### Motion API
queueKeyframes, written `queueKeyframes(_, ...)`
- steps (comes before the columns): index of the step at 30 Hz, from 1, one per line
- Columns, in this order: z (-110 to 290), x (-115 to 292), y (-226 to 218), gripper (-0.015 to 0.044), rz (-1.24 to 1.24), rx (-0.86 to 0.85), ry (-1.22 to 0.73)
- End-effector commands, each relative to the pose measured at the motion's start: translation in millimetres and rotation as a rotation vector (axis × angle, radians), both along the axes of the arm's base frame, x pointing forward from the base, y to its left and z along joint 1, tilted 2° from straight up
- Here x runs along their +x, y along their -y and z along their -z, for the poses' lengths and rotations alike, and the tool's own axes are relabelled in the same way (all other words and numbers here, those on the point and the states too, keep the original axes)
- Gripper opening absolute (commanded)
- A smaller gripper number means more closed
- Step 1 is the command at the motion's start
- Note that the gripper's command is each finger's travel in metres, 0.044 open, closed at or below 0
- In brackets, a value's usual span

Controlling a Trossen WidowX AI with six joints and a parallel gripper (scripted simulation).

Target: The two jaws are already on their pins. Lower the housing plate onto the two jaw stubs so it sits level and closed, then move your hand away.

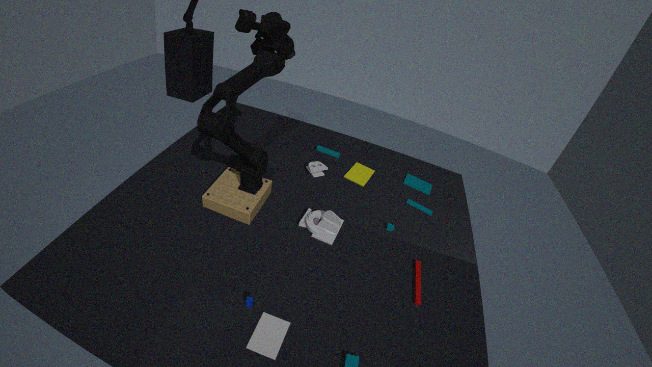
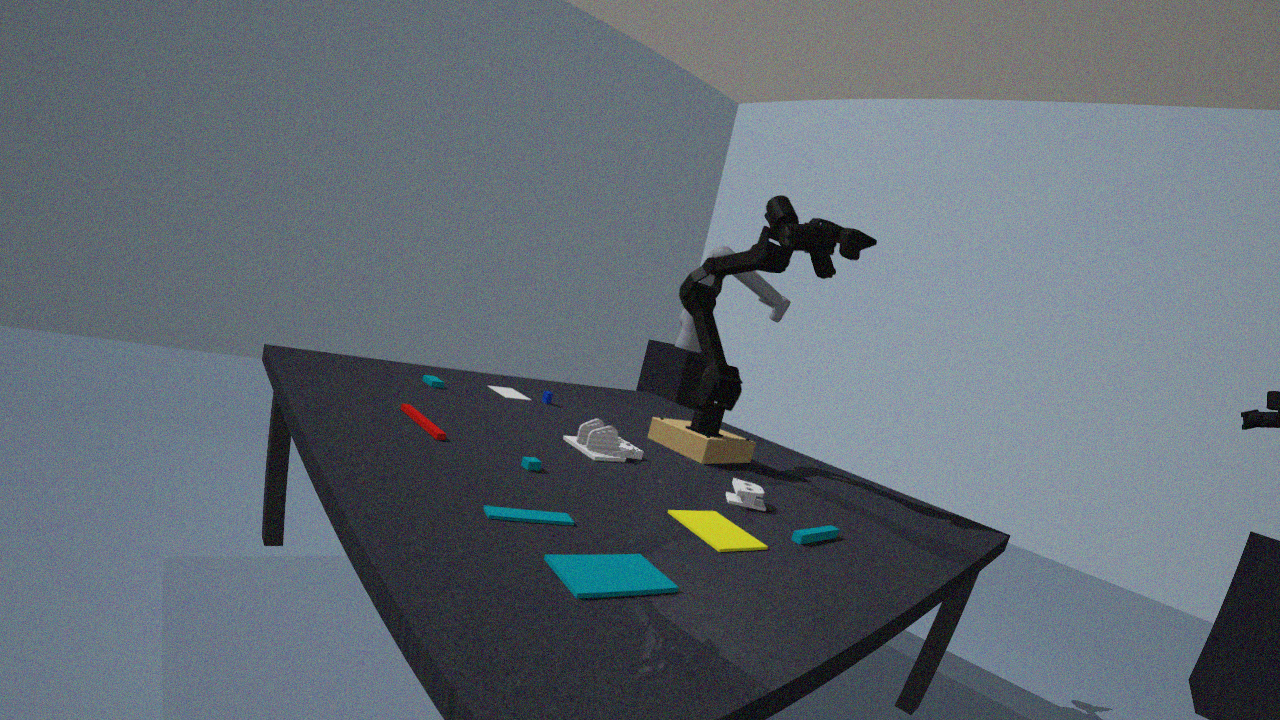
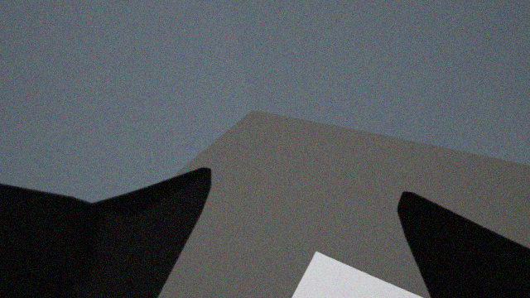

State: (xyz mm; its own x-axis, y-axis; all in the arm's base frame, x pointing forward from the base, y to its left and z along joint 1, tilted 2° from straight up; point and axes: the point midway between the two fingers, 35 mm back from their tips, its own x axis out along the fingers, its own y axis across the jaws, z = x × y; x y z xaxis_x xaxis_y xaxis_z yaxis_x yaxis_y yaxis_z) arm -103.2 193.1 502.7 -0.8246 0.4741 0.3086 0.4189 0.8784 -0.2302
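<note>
My gripper (image 2: pixel 851 257) (image 3: pixel 305 189) is open and empty, raised high over the table and away from the white parts. The wrist view shows only its dark fingers against wall and ceiling. A white ribbed assembly (image 1: pixel 329 223) (image 2: pixel 601 440) with a round part sits on the table in front of the arm's base. A small white piece with two holes in its top (image 1: pixel 317 167) (image 2: pixel 747 494), perhaps the housing plate, stands apart, near the yellow square. The pins and jaw stubs are too small to make out.
The wooden base block (image 1: pixel 227 193) (image 2: pixel 698 445) carries the arm. Around lie a yellow square (image 1: pixel 359 174) (image 2: pixel 717 530), a red bar (image 1: pixel 417 283) (image 2: pixel 422 421), a white sheet (image 1: pixel 268 336) (image 2: pixel 509 392), a blue block (image 1: pixel 249 301) (image 2: pixel 546 397) and several teal pieces.
</note>
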Motion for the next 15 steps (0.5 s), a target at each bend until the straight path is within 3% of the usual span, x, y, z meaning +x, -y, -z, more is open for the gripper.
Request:
queueKeyframes(1, 3, 9, -19, 0.044, 0.037, -0.088, -0.052)
queueKeyframes(15, 26, 46, -83, 0.044, 0.195, -0.357, -0.237)
